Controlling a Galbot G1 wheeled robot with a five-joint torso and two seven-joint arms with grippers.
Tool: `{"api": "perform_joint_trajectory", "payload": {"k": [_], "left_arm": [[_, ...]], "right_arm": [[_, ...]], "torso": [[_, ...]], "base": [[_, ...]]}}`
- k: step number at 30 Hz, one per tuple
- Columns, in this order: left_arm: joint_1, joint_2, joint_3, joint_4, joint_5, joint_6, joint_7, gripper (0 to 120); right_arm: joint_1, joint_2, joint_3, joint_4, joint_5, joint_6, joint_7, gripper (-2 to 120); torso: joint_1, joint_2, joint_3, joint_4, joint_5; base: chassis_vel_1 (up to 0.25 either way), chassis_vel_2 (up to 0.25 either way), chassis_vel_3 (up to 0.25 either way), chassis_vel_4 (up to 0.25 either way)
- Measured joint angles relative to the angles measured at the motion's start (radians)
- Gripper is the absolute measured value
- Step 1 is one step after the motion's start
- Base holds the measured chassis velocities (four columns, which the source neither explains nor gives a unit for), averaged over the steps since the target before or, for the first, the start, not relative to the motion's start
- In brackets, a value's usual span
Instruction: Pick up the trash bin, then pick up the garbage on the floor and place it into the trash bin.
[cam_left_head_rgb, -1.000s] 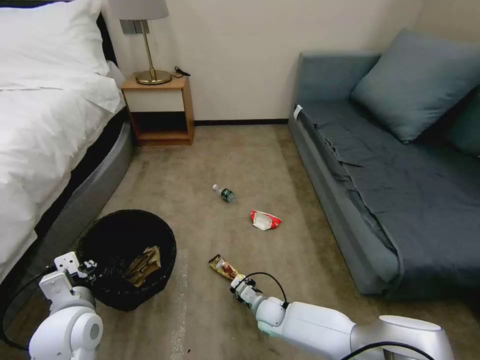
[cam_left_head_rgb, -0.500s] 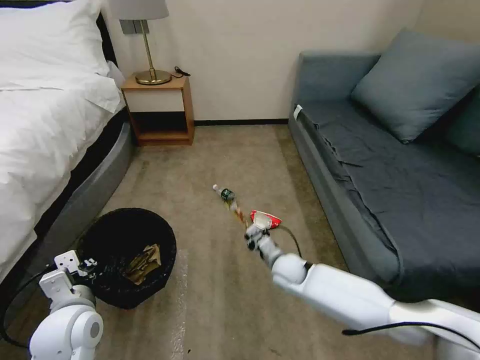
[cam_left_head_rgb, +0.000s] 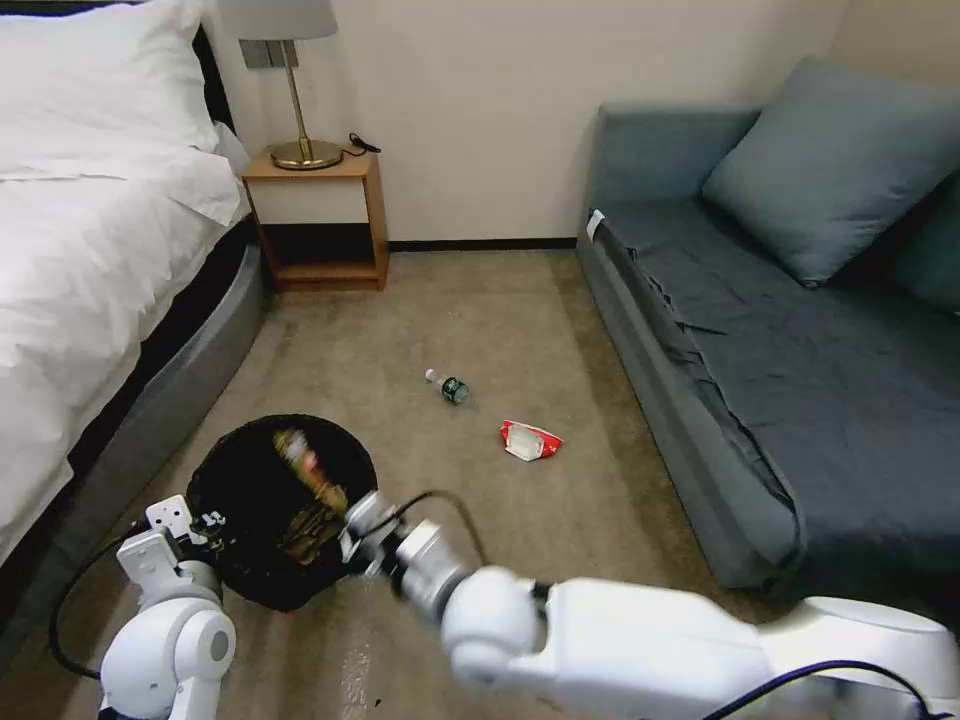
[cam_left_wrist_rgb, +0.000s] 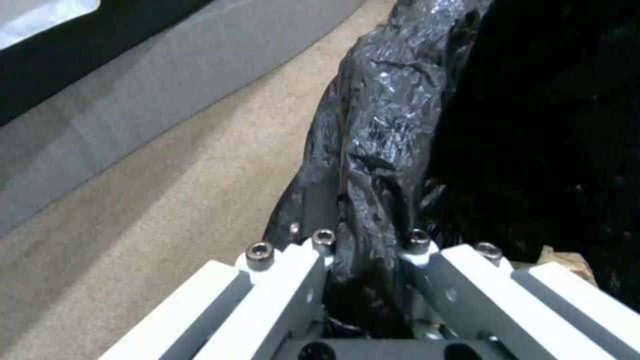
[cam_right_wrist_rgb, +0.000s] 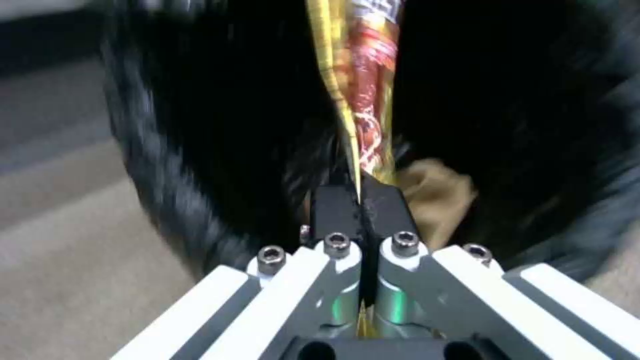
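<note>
The room was a carpeted bedroom, with a bed (cam_left_head_rgb: 90, 250) on the left, a nightstand (cam_left_head_rgb: 318, 225) at the far wall and a grey sofa (cam_left_head_rgb: 780, 330) on the right. The right hand (cam_right_wrist_rgb: 360, 197) was pinched shut on the tail of the gold-brown snack wrapper (cam_right_wrist_rgb: 363, 85), which hung over the mouth of the trash bin (cam_left_head_rgb: 285, 520), not yet let go. Beneath it, a crumpled brown paper bag (cam_right_wrist_rgb: 433, 192) already lay inside the bin. The left hand (cam_left_wrist_rgb: 363, 250) was clamped on the bin's rim, gripping the glossy bag liner (cam_left_wrist_rgb: 377, 130), so the bin was held near the bed's base. Farther out on the floor (cam_left_head_rgb: 480, 320), the red-and-white wrapper (cam_left_head_rgb: 530, 440) and the small clear bottle (cam_left_head_rgb: 449, 386) lay near each other, untouched. By this showing, the bin was held by its rim, one piece was binned, a second was about to drop, and two remained.
</note>
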Motion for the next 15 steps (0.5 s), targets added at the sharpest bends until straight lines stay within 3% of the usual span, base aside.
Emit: {"api": "perform_joint_trajectory", "payload": {"k": [6, 15], "left_arm": [[0.002, -0.006, 0.002, -0.008, 0.000, 0.002, 0.000, 2], [0.007, -0.006, 0.006, -0.010, 0.000, 0.002, 0.004, 2]], "right_arm": [[-0.004, 0.059, -0.003, -0.092, -0.026, 0.000, 0.024, 2], [0.013, 0.056, 0.054, -0.070, -0.045, -0.013, 0.044, 36]], "torso": [[0.000, 0.000, 0.000, -0.0001, 0.0000], [0.000, 0.000, 0.000, -0.0001, 0.0000]], "base": [[0.000, 0.000, 0.000, 0.000], [0.000, 0.000, 0.000, 0.000]]}}
